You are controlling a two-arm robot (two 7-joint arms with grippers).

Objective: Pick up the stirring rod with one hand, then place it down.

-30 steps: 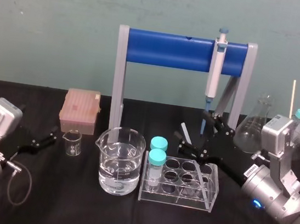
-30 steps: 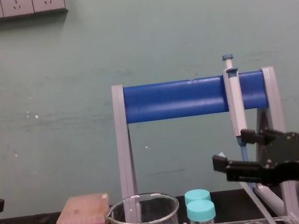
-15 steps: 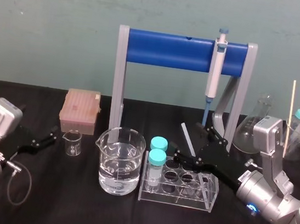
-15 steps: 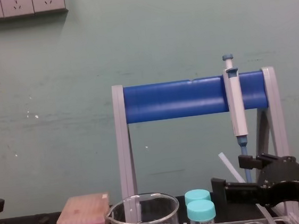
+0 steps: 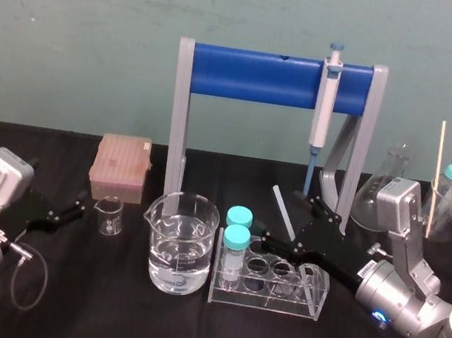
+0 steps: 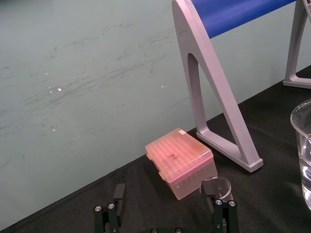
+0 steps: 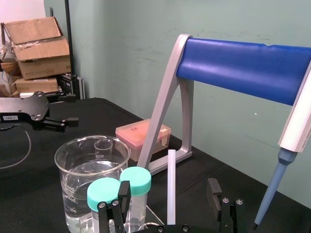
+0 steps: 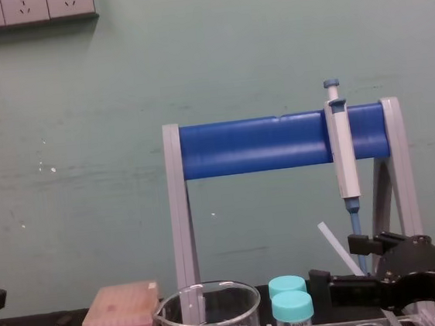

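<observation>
Head view: the thin, translucent whitish glass-like stirring rod (image 5: 278, 201) leaned up out of the clear plastic test-tube rack (image 5: 310, 293). Its lower end was probably in one of the right-hand holes, but that was hard to tell through the plastic. The black angular right gripper (image 5: 279, 218) hovered over the rack, fingers spread either side of the rod. The black left gripper (image 5: 69, 207) sat parked at the table's left by a small glass beaker (image 5: 108, 214).

Left wrist view: its fingers were spread too, holding nothing.

Right wrist view: the rod stood between the right gripper's two fingers, touching neither.

Chest view: the rod's top stuck up above the right gripper.

The rod looked light, stiff, slick and breakable, so a gentle mid-shaft pinch seemed best.
</observation>
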